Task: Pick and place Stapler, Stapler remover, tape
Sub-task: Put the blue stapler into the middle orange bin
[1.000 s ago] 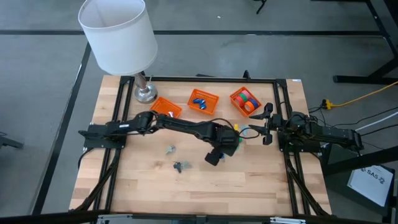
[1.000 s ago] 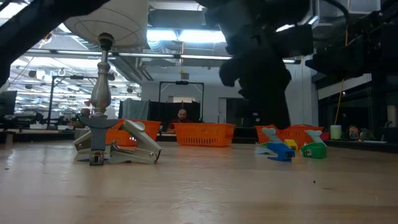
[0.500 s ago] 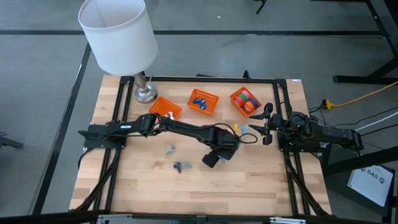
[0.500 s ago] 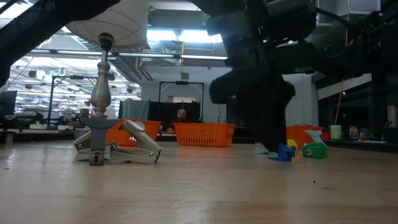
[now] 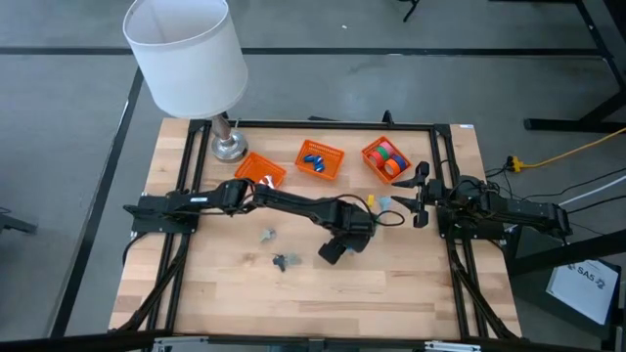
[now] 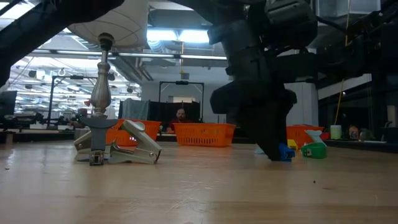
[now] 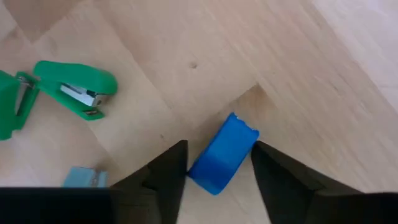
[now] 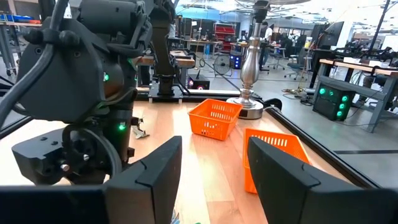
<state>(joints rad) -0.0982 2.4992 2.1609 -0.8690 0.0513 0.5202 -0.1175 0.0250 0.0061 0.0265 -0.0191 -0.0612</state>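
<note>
The left gripper (image 7: 214,171) is down at the wooden table (image 5: 391,303) near its middle, jaws spread, with a small blue stapler (image 7: 222,153) lying between the two dark fingers (image 7: 166,169); whether the pads touch its sides cannot be told (a thin gap shows on each side in the left wrist view). A green stapler (image 7: 74,91) lies on the bare wood a little apart from it, and a pale blue piece (image 7: 86,177) lies near the fingers as well. In the low view the blue stapler (image 6: 285,152) rests flat on the tabletop just beside the dark gripper body, with the green one (image 6: 314,150) close by.

The right gripper (image 5: 422,195) waits at the table's right edge, jaws apart and empty. Tape rolls (image 5: 388,157) fill the right orange basket (image 5: 372,150); two metal staple removers (image 5: 278,248) lie well to the left.
</note>
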